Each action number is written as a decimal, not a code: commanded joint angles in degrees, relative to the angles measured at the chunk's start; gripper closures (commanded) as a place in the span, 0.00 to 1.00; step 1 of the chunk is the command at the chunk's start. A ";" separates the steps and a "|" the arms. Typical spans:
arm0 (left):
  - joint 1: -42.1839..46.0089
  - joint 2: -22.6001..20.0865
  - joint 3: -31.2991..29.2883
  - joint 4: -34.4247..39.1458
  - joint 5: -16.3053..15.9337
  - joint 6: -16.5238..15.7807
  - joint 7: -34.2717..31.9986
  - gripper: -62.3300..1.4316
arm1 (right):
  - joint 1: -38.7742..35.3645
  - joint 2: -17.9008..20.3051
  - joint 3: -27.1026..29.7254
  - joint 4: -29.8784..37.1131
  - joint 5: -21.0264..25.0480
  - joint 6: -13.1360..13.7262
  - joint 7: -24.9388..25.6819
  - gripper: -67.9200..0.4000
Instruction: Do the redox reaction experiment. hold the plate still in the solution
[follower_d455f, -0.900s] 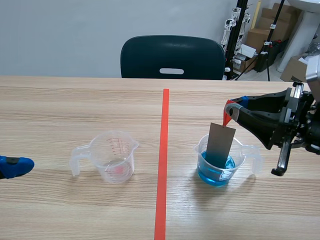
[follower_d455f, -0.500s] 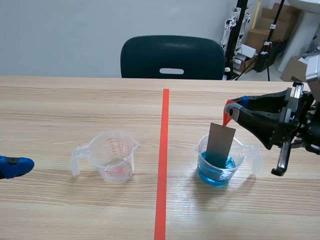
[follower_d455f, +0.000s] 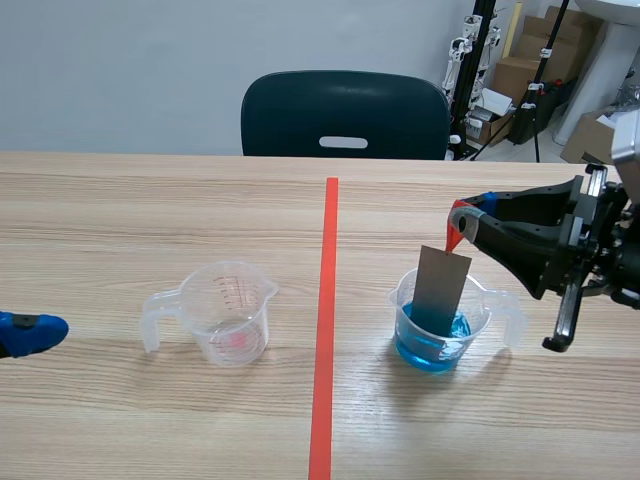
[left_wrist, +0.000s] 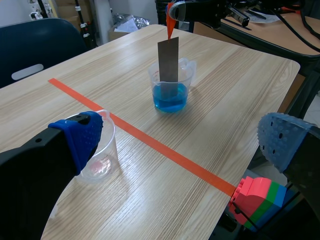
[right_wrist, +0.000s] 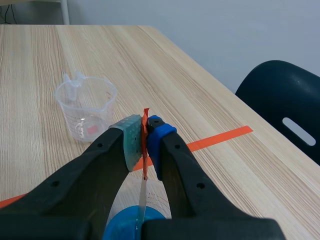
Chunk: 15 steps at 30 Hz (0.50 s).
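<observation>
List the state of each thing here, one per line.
plate, near upright, lower end dipped in the solution beaker
right tool, shut on the plate's orange tab
left tool, open, holding nothing
solution beaker, upright, part-filled with blue liquid
clear beaker, upright, apparently empty

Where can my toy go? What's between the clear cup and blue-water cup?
Only an orange-red tape line on bare wooden table separates the clear plastic measuring cup from the plastic cup of blue liquid; scene view.

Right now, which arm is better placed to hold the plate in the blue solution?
Right. The right gripper is shut on the orange tab of the plate, which stands in the blue solution. The left gripper is open, across the tape line near the clear beaker.
</observation>
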<state>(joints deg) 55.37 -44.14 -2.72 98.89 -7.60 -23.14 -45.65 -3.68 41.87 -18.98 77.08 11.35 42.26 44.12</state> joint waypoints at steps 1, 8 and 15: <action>0.00 0.15 0.02 0.98 -0.74 -0.13 -0.92 0.00 | 0.79 0.20 0.15 -0.07 1.05 0.46 1.29 0.99; -0.66 0.17 0.02 0.98 -0.76 -0.13 -1.07 0.00 | 0.79 0.20 0.15 -0.07 1.05 0.46 1.29 0.99; -3.19 0.31 0.04 0.98 -0.76 -0.15 -0.85 0.00 | 0.79 0.20 0.15 -0.07 1.05 0.46 1.31 0.99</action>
<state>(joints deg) 52.31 -44.12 -2.72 98.89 -7.62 -23.14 -45.67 -3.68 41.87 -18.98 77.08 11.35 42.26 44.12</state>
